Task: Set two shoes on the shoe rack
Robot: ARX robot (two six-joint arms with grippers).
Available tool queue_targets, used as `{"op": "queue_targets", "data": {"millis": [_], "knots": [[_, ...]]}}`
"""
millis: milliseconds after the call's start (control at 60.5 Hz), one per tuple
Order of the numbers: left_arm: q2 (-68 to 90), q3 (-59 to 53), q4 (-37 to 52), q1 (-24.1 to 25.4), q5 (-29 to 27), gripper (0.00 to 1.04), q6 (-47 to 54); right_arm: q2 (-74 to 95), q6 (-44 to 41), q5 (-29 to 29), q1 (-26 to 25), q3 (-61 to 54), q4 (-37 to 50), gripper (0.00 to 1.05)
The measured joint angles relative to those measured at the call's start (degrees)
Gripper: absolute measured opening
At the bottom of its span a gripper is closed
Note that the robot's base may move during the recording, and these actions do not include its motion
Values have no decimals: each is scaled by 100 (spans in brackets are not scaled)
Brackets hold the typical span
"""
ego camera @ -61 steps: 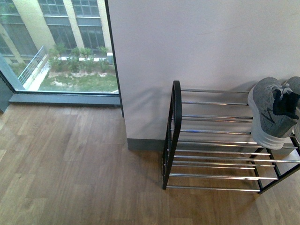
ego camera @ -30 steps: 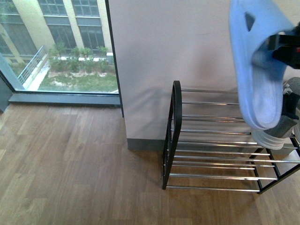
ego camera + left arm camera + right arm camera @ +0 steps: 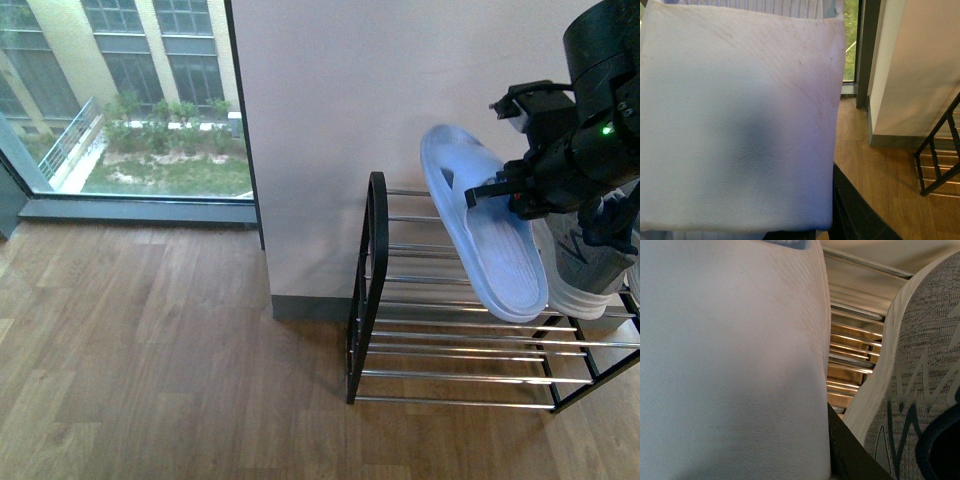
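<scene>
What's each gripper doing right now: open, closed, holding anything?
Left gripper: closed on a second pale blue slide, which fills its wrist view.
Right gripper: closed on the pale blue slide, held tilted over the shoe rack.

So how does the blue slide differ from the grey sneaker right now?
Colour: the slide is pale blue all over, while the sneaker is grey with a white sole. Support: the slide hangs tilted in the right claw, whereas the sneaker rests on the rack. View: the slide shows fully, but the sneaker is largely hidden behind the arm. Both are at the rack's top tier.
</scene>
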Motion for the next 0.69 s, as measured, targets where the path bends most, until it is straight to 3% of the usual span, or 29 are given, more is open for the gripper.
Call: {"op": "queue_targets", "data": {"millis": [694], "knots": [[0,0,0,0,0,2,0,2153,-87,1139,-446,2337,-577,2]]}}
